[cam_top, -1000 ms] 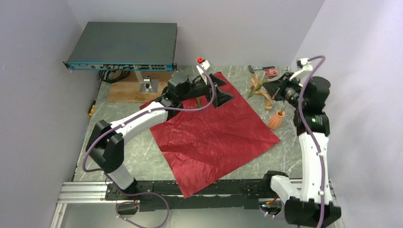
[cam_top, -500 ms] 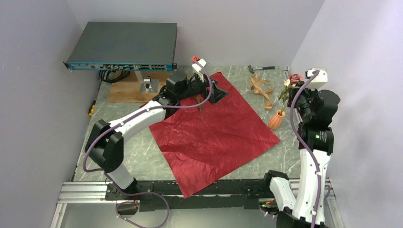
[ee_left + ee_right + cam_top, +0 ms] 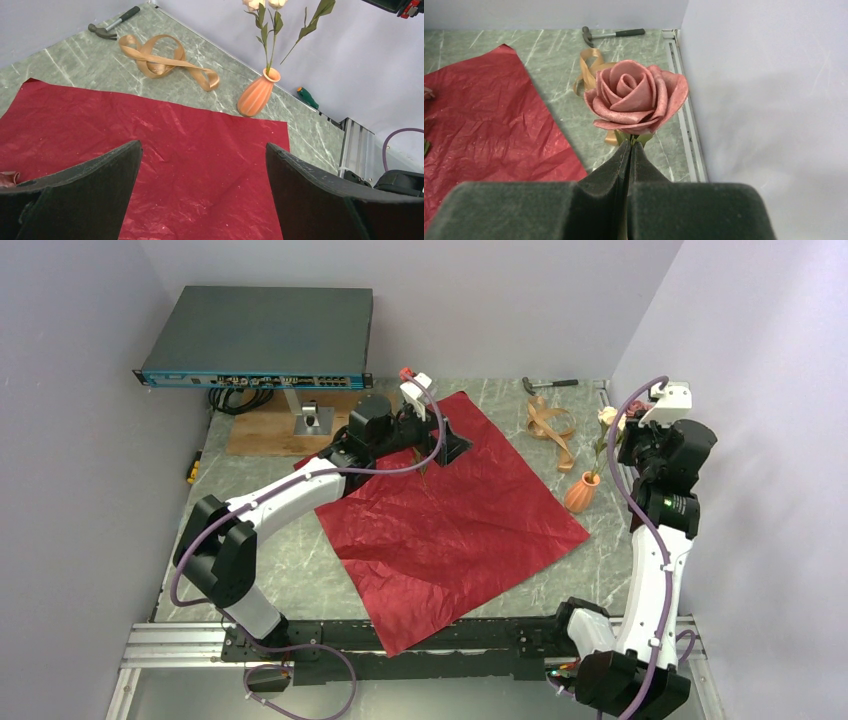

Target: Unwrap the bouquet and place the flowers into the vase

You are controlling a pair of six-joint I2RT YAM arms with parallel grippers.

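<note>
A robotics lab bench — rack-mount electronics unit [image 3: 258,335], hammer [image 3: 616,33], bare partition walls [image 3: 500,300].

hammer [image 3: 550,384], tan ribbon [image 3: 550,425], grey rack unit [image 3: 265,335], screwdriver [image 3: 306,97]

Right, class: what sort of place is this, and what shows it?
Probably a robotics lab cell: left arm and right arm bolted to a metal rail, plain walls boxing in the table, a cabled rack-mount unit.

I saw dark red, crinkled wrapping paper [image 3: 455,515] on a grey-green table [image 3: 285,570] veined with white like marble. The vase [image 3: 256,95] was orange with vertical ribs, its stems [image 3: 270,47] green. The ribbon [image 3: 162,60] was glossy tan, and the rose [image 3: 636,97] was dusty pink.
</note>
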